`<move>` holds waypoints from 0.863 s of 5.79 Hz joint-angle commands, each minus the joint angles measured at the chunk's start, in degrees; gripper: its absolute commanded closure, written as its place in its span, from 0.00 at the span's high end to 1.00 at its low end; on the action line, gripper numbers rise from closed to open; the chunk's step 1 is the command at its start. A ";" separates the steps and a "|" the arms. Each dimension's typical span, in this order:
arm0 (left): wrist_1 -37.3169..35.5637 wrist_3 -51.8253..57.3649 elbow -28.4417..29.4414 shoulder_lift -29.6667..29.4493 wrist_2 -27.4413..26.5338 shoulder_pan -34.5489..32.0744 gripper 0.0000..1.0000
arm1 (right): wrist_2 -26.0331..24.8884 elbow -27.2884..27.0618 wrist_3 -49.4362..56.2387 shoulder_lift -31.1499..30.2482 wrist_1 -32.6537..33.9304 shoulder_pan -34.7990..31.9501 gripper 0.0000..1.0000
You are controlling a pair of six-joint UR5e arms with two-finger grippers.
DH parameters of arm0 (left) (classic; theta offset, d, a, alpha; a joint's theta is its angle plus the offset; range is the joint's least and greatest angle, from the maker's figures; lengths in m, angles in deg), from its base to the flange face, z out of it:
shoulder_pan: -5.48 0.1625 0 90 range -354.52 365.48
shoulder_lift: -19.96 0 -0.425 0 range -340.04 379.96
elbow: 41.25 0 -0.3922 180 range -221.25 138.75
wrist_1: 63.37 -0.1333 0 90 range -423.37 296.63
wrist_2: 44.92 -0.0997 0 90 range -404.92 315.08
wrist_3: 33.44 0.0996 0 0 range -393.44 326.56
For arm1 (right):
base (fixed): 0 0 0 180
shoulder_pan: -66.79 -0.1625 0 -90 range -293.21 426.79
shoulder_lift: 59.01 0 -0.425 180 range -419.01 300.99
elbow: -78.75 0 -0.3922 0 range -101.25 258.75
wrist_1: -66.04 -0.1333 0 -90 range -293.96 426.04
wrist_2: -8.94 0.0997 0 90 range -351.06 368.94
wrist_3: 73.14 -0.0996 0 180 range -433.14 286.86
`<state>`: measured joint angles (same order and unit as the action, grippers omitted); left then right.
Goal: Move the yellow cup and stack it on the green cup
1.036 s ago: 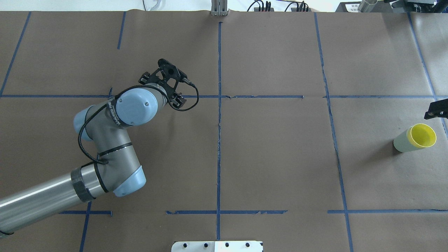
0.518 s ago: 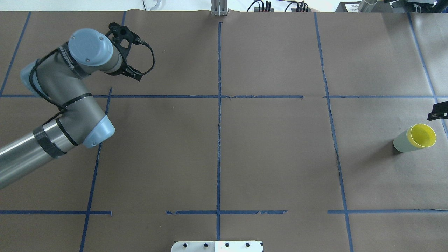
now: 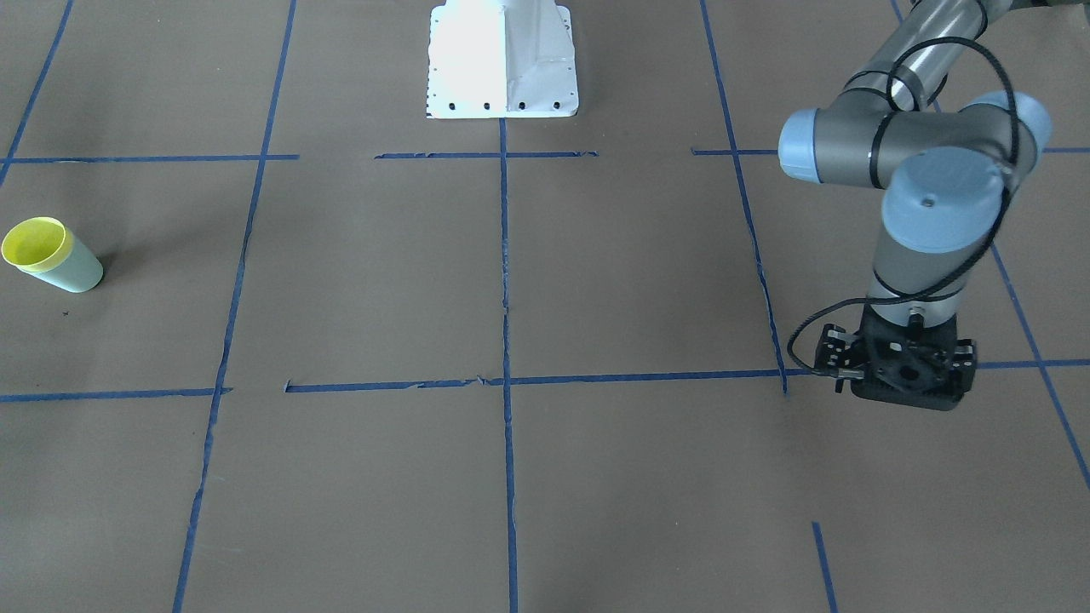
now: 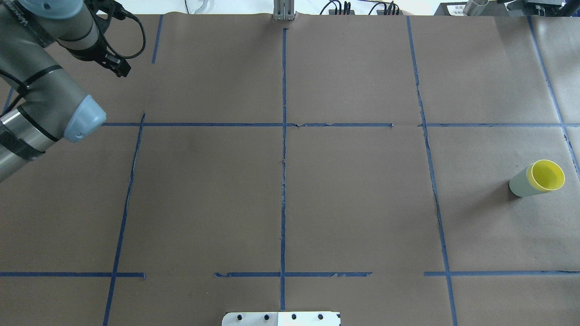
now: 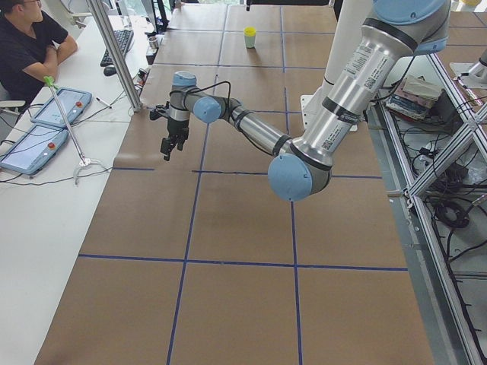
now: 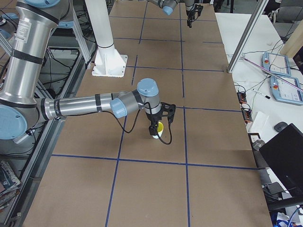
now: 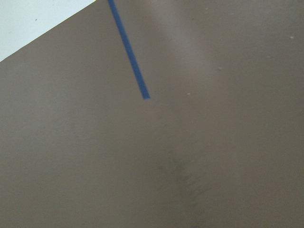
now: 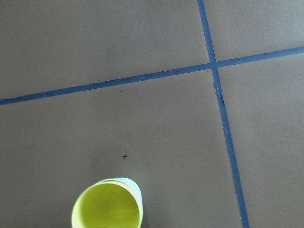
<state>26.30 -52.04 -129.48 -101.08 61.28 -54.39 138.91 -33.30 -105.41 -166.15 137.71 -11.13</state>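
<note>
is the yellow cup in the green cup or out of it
In. The yellow cup sits nested in the green cup; only its rim and inside show.

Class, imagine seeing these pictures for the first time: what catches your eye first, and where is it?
The bright yellow cup nested inside the green cup stands out, on the robot's right. Next comes the left gripper, hanging over the far left corner of the brown paper crossed by blue tape lines.

Yellow cup (image 4: 548, 175) mostly hidden inside green cup (image 4: 520, 185).
</note>
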 commanded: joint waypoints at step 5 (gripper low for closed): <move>-11.09 21.68 -6.34 21.94 27.74 -24.21 1.00 | 7.32 9.40 20.50 1.93 0.66 -7.95 1.00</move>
<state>15.67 -30.88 -135.78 -84.25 88.06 -75.46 146.00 -23.77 -85.29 -164.25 138.19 -18.59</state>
